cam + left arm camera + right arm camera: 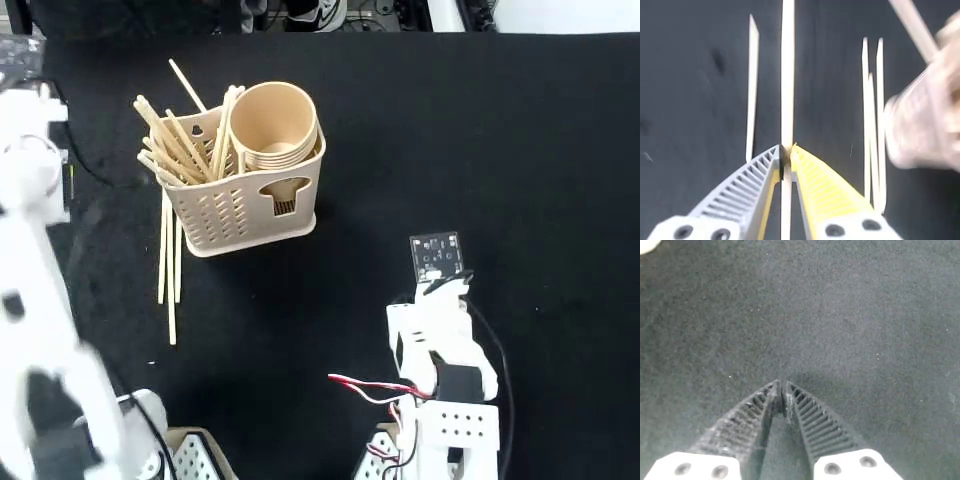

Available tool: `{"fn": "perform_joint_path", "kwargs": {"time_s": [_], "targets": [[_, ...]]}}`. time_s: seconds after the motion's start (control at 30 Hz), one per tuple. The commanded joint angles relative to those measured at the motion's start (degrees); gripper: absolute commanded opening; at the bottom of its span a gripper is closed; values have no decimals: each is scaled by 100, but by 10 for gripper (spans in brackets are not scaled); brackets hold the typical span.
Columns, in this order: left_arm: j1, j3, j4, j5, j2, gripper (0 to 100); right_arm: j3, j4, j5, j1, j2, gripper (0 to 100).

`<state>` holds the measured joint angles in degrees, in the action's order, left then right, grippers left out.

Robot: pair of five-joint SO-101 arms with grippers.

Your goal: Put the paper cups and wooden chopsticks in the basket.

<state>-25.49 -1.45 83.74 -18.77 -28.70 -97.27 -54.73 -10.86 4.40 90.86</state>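
The left gripper [786, 156] is pinching a single chopstick [786, 90] between its closed tips. The stick is running straight on past them above the black worktop [700, 125]. A few loose chopsticks [873, 125] are lying flat on the worktop between the held stick and the basket [925, 120]. One more stick [752, 85] is lying on the held stick's other side.

From the high view, the basket [245, 205] is standing toward the worktop's far edge, left of the middle. The paper cups [275, 125] are sitting stacked, mouths up, in its right compartment. A bundle of chopsticks [180, 145] is leaning in the left compartment, with the ends fanning out over the rim. The loose chopsticks [170, 270] are lying side by side just off the basket's left wall, their length pointing toward the near edge. The left arm [40, 300] is standing along the worktop's left edge.

The right gripper [781, 390] is hanging with its tips pressed together over bare worktop [865, 315]. The right arm [440, 350] is sitting at the near edge, right of the middle and well apart from the basket. It is carrying a small circuit board [437, 256] at its far end, and a red wire [360, 385] is trailing from its side.
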Motion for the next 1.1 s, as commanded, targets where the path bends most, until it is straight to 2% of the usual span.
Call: {"fn": "perform_joint_path", "kwargs": {"time_s": [0.0,0.17,0.3,0.37,0.43,0.53,0.63,0.8,0.93,1.0,1.07], "targets": [[365,1736,-1758,853,-2919,29,13,-18,-26,-53,57,12],[778,4444,-4774,1820,-5196,29,13,-18,-26,-53,57,12],[1112,6316,-7473,2505,-6400,29,13,-18,-26,-53,57,12],[1385,6809,-8264,2637,-6681,29,13,-18,-26,-53,57,12],[1692,6932,-8273,2690,-6681,29,13,-18,-26,-53,57,12],[2141,7055,-7842,2699,-6400,29,13,-18,-26,-53,57,12],[2475,7240,-7912,2699,-5934,29,13,-18,-26,-53,57,12],[2501,7371,-8396,2699,-5002,29,13,-18,-26,-53,57,12],[2527,7319,-8440,2699,-4387,29,13,-18,-26,-53,57,12],[2545,7292,-8378,2699,-4264,37,13,-18,-26,-53,57,12],[2563,7125,-7877,2725,-4281,110,13,-18,-26,-53,57,12]]}}
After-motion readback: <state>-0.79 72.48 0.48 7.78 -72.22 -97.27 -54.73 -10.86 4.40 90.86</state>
